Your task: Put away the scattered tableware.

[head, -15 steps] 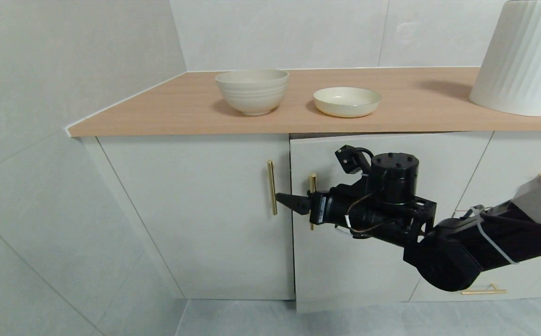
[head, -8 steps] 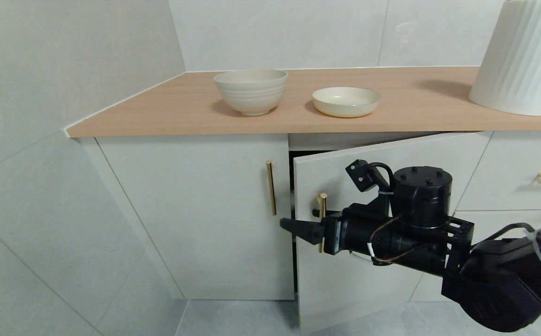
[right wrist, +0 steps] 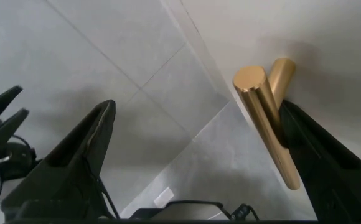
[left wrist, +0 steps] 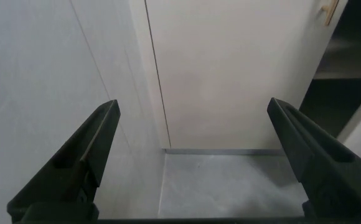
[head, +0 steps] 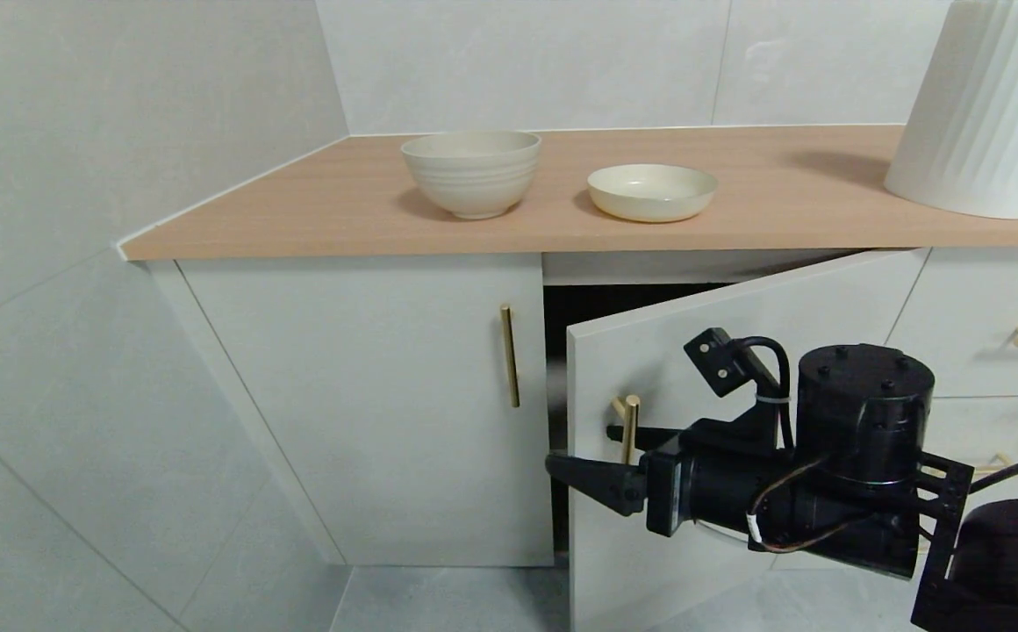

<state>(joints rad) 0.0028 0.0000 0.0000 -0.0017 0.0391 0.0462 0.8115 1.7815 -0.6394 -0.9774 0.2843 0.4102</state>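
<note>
— The right claw (head: 579, 446) is spread wide, with the gold handle (head: 628, 427) between its fingers (head: 601, 481), not squeezed.
— And the cabinet door (head: 737, 333)?
— It stands partly open, dark inside.
— What about the left claw (left wrist: 193, 102)?
— Wide open too, holding nothing, in the air, well back from the shut door (left wrist: 230, 68) and the floor (left wrist: 230, 180).
— Where are the dishes?
— Up on the counter (head: 342, 211). The deep bowl (head: 471, 171) sits to the left, the shallow dish (head: 652, 190) beside it, not touching. Both are right way up.
</note>
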